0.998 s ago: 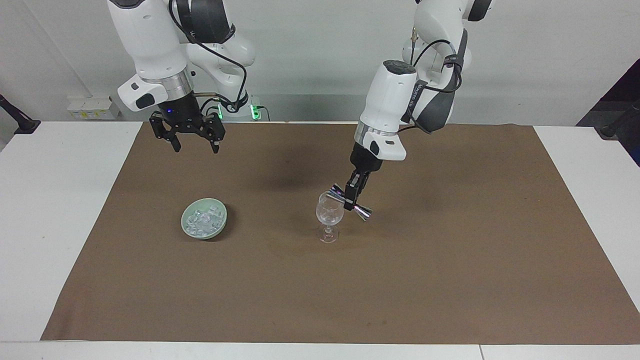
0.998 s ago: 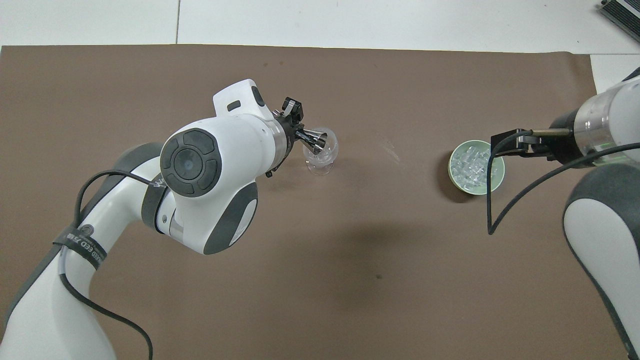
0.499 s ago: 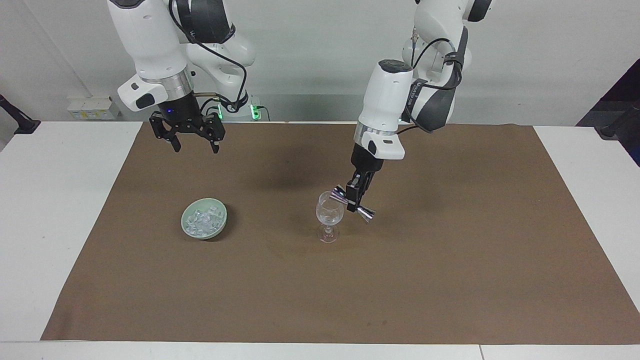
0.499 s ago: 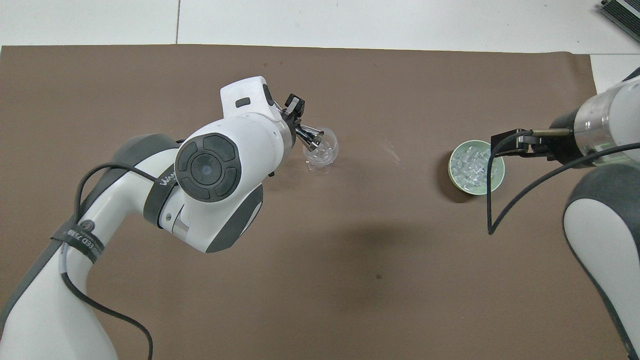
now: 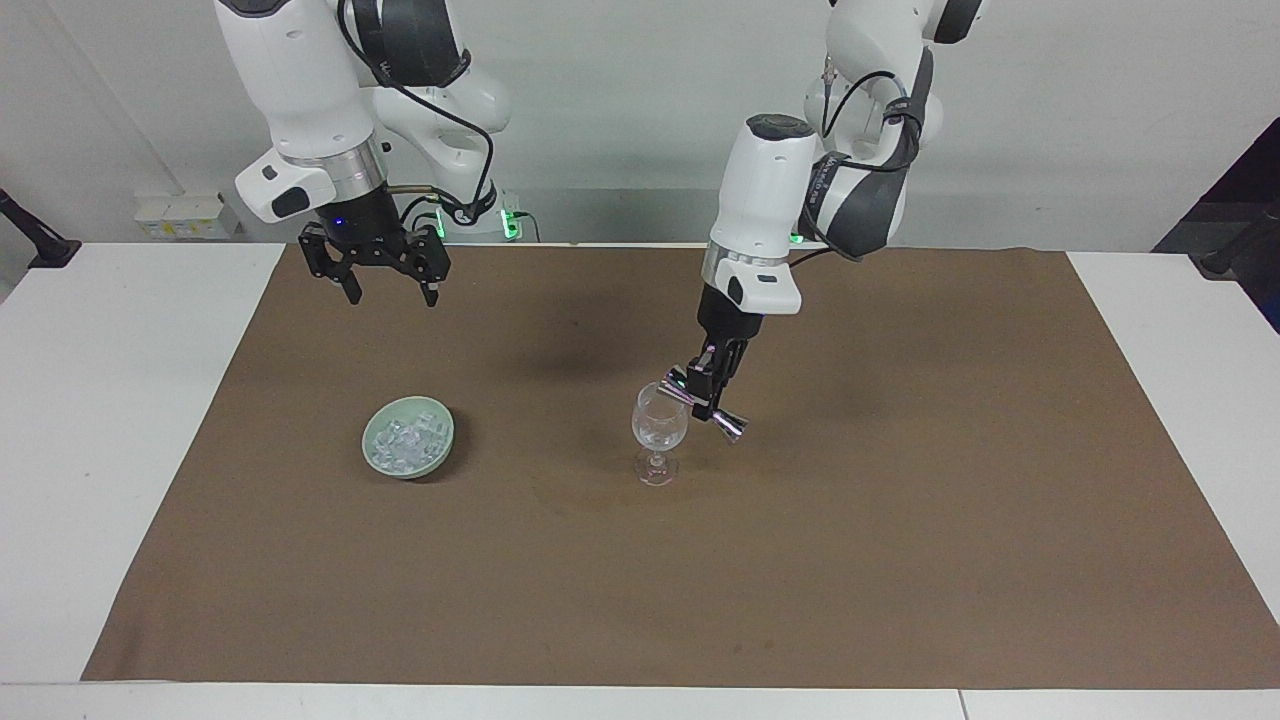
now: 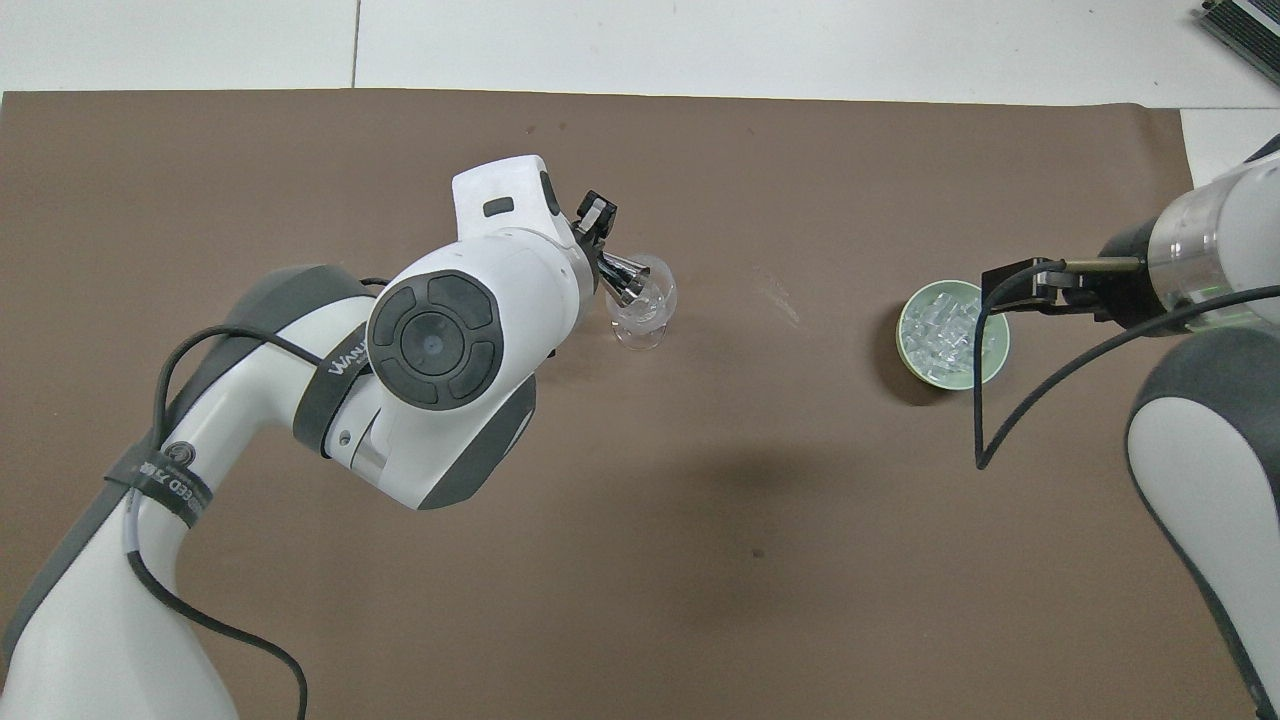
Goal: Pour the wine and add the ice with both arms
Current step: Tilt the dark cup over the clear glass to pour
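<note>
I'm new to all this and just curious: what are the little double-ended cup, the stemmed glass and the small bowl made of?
The double-ended cup, in the left gripper, looks like polished metal: silvery with mirror-like glints. The stemmed glass seems clear glass or plastic; the brown mat shows through it. The bowl holding the ice looks like glazed ceramic, pale green and smooth, though plastic is possible.

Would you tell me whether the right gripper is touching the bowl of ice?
Apart: the facing view shows the right gripper raised, bare mat between it and the bowl.

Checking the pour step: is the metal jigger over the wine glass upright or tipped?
Tipped. The left gripper holds the jigger slanted, one end at the wine glass rim, the other lower, off to the side.
</note>
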`<action>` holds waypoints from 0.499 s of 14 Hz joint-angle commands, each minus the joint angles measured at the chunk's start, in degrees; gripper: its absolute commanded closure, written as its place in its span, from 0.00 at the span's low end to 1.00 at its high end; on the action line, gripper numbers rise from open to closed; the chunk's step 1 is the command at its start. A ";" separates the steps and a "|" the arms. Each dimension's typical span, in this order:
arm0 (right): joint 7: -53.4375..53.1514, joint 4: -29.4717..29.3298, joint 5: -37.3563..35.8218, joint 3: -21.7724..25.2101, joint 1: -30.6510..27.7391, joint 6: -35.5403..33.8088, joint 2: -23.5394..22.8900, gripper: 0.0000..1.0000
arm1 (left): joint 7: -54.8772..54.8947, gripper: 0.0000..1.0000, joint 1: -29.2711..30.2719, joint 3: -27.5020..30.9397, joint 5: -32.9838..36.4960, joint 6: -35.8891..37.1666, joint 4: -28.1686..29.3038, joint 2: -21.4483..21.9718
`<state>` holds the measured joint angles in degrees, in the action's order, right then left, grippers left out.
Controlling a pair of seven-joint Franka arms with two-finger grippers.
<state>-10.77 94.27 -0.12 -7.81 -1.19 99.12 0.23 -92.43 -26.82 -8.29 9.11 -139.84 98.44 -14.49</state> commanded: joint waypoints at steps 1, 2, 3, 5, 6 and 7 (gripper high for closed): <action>1.28 0.03 1.35 -0.46 -1.19 -0.24 0.39 0.00 | -0.91 1.00 -1.66 0.99 1.70 2.11 -3.08 -1.58; 1.28 0.03 1.35 -0.46 -1.19 -0.24 0.39 0.00 | -0.91 1.00 -1.66 0.99 1.79 2.20 -3.61 -1.94; 1.28 0.03 1.35 -0.46 -1.19 -0.24 0.39 0.00 | -0.91 1.00 -1.66 0.99 1.79 2.12 -3.87 -2.29; 1.28 0.03 1.35 -0.46 -1.19 -0.24 0.39 0.00 | -0.91 1.00 -1.66 1.08 2.31 2.20 -4.22 -2.38; 1.28 0.03 1.35 -0.46 -1.19 -0.24 0.39 0.00 | -0.82 1.00 -1.57 0.99 3.01 2.20 -4.31 -2.38; 1.28 0.03 1.35 -0.46 -1.19 -0.24 0.39 0.00 | -0.73 1.00 -1.57 1.08 3.11 2.38 -4.23 -2.29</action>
<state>-10.77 94.27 -0.12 -7.81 -1.19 99.12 0.23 -92.43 -27.28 -8.18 10.42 -139.39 96.28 -16.04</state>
